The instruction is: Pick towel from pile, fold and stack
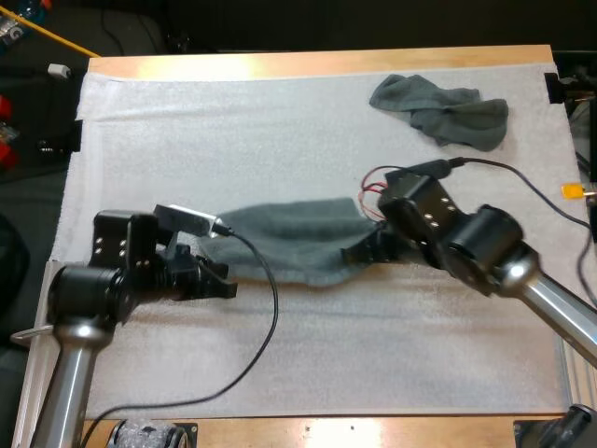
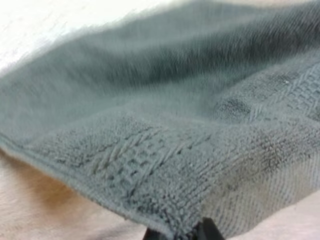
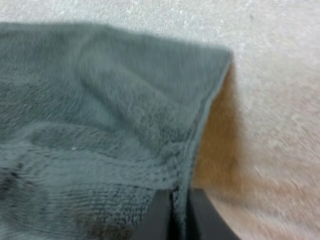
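Pick step done, by the look of it: one dark grey-green towel drawn out long across the middle of the white mat, strung between the two arms. Pinched at its left end by the left gripper, pressed onto the woven hem from both sides. Pinched at its right end by the right gripper, clamped on the edge just by a corner. Raised well off the mat at both ends, judging by the shadow under the cloth in the wrist views. Whether sagging onto the mat in between, cannot tell.

Looks like the opening of the fold: cloth spread and tensioned, not yet brought over on itself as far as can be judged. Leaves the fold proper, then the laying down as the start of a stack.

Second piece, a crumpled towel, lying on the mat near the far right corner of the tabletop, well apart from both grippers and untouched. Presumably what remains of the pile, so at least one more round after this one.

Soft, nubbly mat covering nearly the whole tabletop, with bare wood along the far and near edges. Evenly lit over the mat, dim past the far edge.
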Motion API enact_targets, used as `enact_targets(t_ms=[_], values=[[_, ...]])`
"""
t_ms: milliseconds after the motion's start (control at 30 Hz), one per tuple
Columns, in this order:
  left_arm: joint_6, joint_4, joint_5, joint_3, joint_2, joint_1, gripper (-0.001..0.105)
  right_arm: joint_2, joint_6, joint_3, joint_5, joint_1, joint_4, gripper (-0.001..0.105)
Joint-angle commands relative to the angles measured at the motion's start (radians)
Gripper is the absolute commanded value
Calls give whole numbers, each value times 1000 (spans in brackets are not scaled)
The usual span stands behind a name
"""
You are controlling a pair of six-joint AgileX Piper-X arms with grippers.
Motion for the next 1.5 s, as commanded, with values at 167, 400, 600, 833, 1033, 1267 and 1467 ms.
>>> enact_targets(t_ms=[167,400,600,833,1033,1267,1467], values=[[-56,75,72,-44,-122,-42,0,-148,-11,-6,9,67,161,0],[-127,142,36,-103,-197,-188,0,-291,101,-6,37,174,280,0],[-172,194,5,-164,-232,-288,0,-391,200,-6,38,256,372,0],[-171,214,-84,-165,-236,-331,0,-439,312,-6,52,323,395,0],[-128,99,-171,-124,-170,-331,0,-375,299,27,168,310,317,0],[-111,-102,-183,-112,11,-284,0,-202,273,94,147,129,139,0],[-80,-205,-178,-112,154,-184,0,-61,207,95,41,-19,13,0]])
